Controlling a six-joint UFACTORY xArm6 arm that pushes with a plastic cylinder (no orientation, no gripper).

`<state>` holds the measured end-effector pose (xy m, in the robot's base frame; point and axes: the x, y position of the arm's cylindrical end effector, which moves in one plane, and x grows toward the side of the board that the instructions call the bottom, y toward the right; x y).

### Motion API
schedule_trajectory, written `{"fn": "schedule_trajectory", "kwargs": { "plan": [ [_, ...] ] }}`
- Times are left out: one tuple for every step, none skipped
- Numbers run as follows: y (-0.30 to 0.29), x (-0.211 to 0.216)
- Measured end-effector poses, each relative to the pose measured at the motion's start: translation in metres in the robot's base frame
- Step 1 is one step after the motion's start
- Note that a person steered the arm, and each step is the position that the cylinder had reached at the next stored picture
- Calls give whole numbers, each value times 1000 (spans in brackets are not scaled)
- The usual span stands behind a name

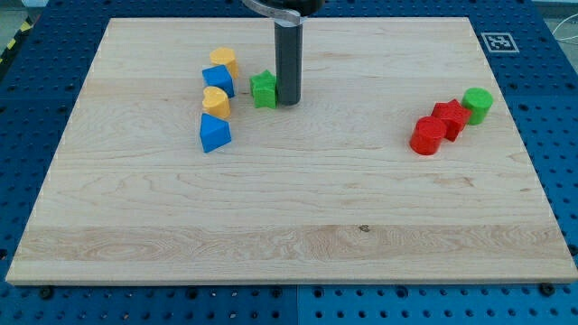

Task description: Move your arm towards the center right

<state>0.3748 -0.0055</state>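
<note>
My tip [288, 101] rests on the board in the upper middle, touching or just right of a green star-shaped block [264, 88]. To its left stands a column of blocks: a yellow block [225, 61] at the top, a blue block [219, 80], a yellow heart-like block [216, 102], and a blue block [214, 133] at the bottom. At the view's right sit a red cylinder [426, 137], a red star-shaped block [450, 117] and a green cylinder [477, 105], close together in a diagonal row.
The wooden board [289, 235] lies on a blue perforated table. A fiducial marker [497, 41] sits at the board's top right corner. The rod's mount shows at the view's top edge.
</note>
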Motion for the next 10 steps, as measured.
{"fn": "schedule_trajectory", "kwargs": {
  "plan": [
    [0,0],
    [15,0],
    [28,0],
    [37,0],
    [58,-4],
    [84,-20],
    [115,-32],
    [149,-38],
    [181,-41],
    [218,-41]
  ]
}}
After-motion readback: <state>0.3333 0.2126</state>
